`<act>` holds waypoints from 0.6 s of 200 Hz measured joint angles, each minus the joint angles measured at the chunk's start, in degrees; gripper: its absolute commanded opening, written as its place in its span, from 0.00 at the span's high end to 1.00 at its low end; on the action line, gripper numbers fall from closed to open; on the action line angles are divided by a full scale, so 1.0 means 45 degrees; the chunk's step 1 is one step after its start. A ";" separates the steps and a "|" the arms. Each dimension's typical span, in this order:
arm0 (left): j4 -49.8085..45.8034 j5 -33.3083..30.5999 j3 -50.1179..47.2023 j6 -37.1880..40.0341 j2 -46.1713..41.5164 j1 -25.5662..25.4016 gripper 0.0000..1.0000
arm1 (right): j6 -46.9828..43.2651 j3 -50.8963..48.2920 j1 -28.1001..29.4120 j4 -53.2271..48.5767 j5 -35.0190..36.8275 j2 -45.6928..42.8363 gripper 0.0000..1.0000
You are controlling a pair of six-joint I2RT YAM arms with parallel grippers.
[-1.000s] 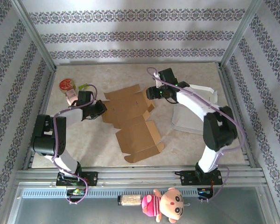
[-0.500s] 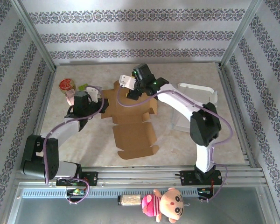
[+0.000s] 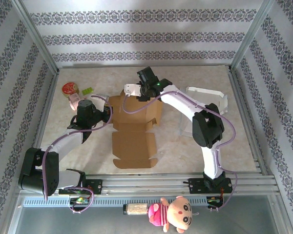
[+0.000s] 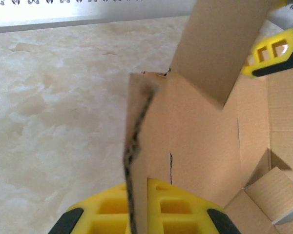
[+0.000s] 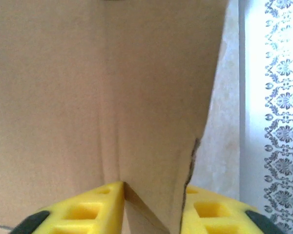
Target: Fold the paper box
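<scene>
Though vague overhead, box (image 4: 195, 146) between fingers (image 4: 178, 210)

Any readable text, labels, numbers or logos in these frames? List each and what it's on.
No legible text anywhere.
Pale marking on top of the red round object: too small to read.
The cardboard box is plain brown, with no print on the faces seen from above or from the wrists.
The plush doll carries no visible lettering.
The wallpaper has an ornamental pattern, not writing.
</scene>
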 measured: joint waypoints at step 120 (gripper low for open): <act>-0.3133 -0.1953 0.1146 -0.6441 -0.2769 -0.0029 0.49 | 0.2011 -0.0840 0.0593 0.1574 0.3614 -0.0918 1.00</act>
